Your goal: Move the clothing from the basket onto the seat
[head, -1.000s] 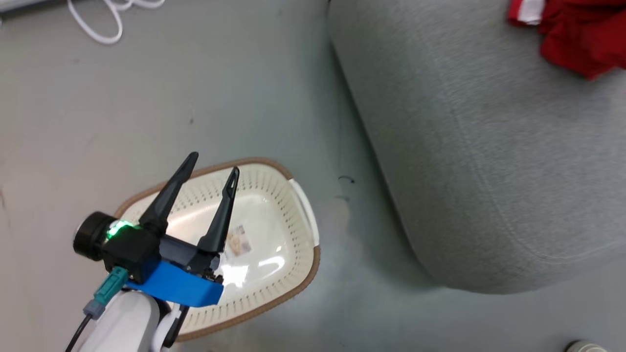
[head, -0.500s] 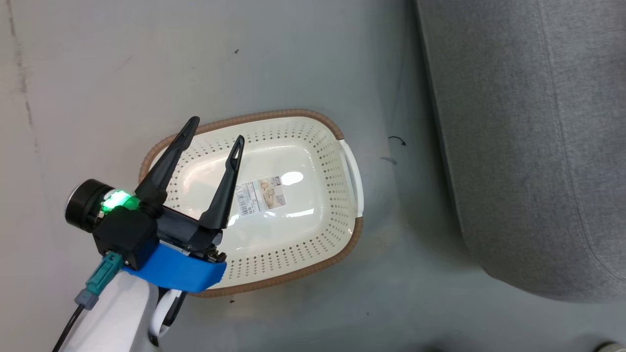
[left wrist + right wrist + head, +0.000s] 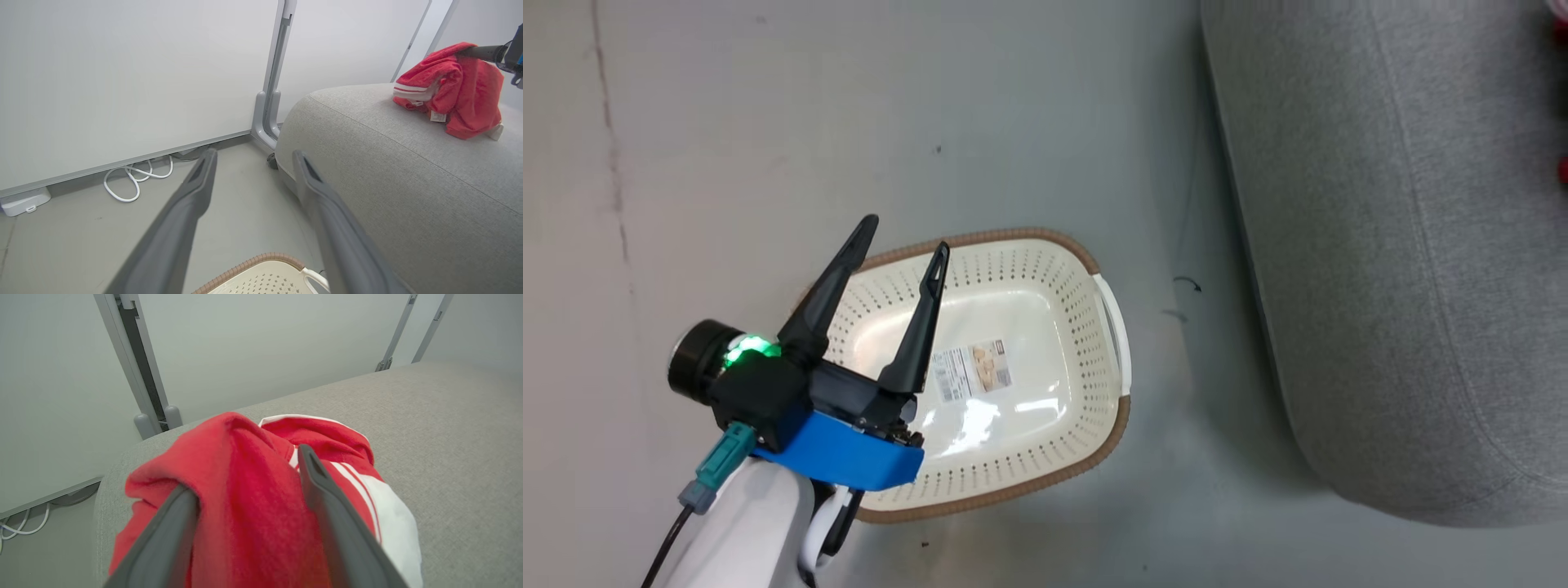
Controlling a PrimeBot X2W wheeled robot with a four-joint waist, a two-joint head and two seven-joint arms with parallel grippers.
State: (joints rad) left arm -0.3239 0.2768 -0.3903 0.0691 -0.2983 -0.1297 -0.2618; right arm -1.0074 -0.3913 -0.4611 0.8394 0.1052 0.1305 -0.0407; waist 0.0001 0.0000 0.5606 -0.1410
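The left pincer (image 3: pixel 905 234) hangs over the basket (image 3: pixel 1013 235), its two dark fingers spread wide with nothing between them. The basket stands on the grey floor (image 3: pixel 849 122) near the seat (image 3: pixel 1380 286), its bare bottom showing a paper label (image 3: pixel 972 371). The clothing (image 3: pixel 245 531), red with white stripes, lies bunched on top of the seat, well apart from the basket. The right pincer (image 3: pixel 245 469) is at the heap, its fingers wide apart and not closed on it, with red cloth bulging between them and draped over one fingertip.
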